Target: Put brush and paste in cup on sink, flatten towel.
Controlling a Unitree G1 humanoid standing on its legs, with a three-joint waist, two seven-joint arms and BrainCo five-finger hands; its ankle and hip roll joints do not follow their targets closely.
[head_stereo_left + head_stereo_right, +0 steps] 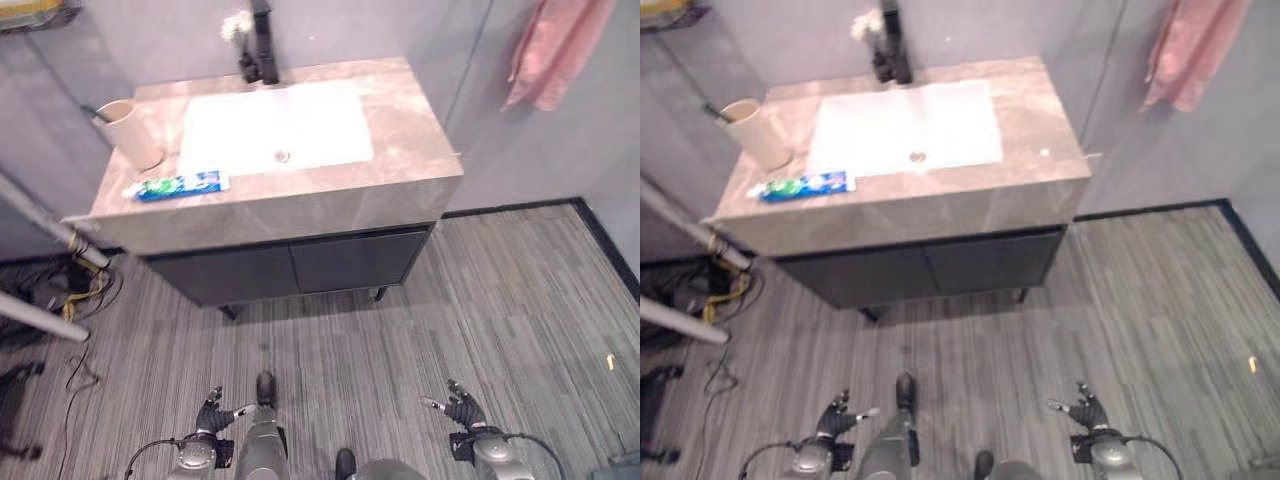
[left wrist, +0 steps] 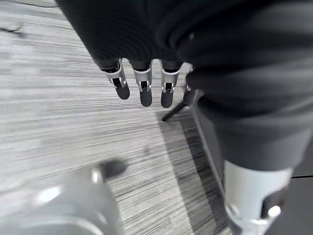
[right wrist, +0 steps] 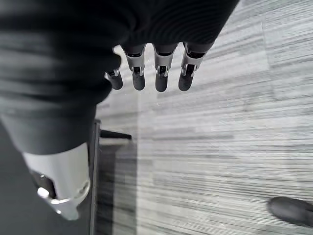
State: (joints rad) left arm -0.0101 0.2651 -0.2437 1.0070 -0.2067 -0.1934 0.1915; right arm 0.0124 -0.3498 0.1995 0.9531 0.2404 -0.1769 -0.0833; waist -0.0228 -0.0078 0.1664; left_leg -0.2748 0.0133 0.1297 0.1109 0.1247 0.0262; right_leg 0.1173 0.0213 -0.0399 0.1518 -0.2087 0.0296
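Grey striped flooring (image 1: 420, 300) ran up to a stone-topped vanity whose counter (image 1: 400, 130) held a white basin (image 1: 275, 128) with a dark tap (image 1: 260, 45) at its back edge. At the counter's left end stood the beige cup (image 1: 128, 130), a dark handle, probably the brush (image 1: 92, 112), poking out over its far rim, so that part of the job looked done already. The paste (image 1: 178, 186) lay flat along the front edge, just beside the cup and the basin's front left corner, not yet in the cup. A pink towel (image 1: 555, 50) hung bunched on the wall to the right of the vanity, well apart from the counter, and appeared unflattened. Both arms hung low over the floor, well short of the vanity: the left hand (image 1: 212, 412) and the right hand (image 1: 462, 405) each had straight, relaxed fingers and held nothing, as their wrist views showed, seemingly idle before any reach.
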